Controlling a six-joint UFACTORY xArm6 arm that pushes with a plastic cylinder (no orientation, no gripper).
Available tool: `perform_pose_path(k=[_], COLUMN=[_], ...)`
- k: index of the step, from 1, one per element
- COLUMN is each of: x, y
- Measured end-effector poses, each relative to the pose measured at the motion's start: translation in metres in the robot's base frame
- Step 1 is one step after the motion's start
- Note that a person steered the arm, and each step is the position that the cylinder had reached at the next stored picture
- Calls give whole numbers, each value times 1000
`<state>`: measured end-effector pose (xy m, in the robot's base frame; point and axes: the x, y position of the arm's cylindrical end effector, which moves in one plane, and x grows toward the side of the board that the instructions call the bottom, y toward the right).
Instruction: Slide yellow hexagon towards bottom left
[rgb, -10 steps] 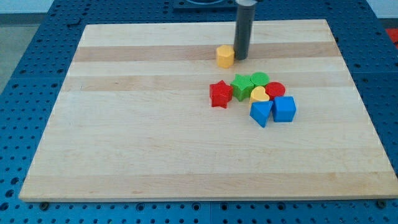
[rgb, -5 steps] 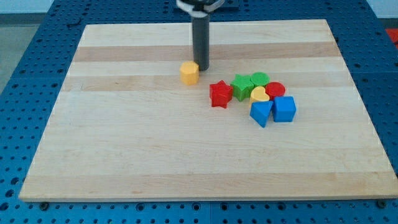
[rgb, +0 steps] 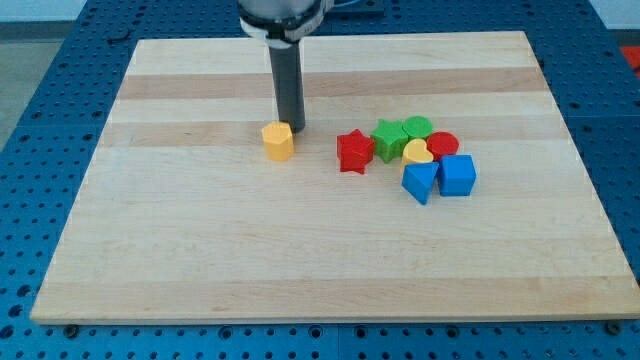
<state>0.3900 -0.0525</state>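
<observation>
The yellow hexagon (rgb: 278, 141) lies on the wooden board (rgb: 200, 250), a little left of the middle and in its upper half. My tip (rgb: 293, 130) stands right against the hexagon's upper right side, touching it or nearly so. The dark rod rises from there to the view's top.
A cluster lies to the right of the hexagon: a red star (rgb: 354, 152), a green star (rgb: 389, 139), a green round block (rgb: 417, 128), a red round block (rgb: 443, 145), a yellow heart (rgb: 417, 152), and two blue blocks (rgb: 420, 182) (rgb: 458, 175).
My tip and the yellow hexagon have moved together to the left and down the view, from near the board's top middle. The cluster has not moved.
</observation>
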Motion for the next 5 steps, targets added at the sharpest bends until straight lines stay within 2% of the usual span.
perform_pose_path(k=[1, 2, 5], x=[37, 44, 36], y=[0, -6, -64])
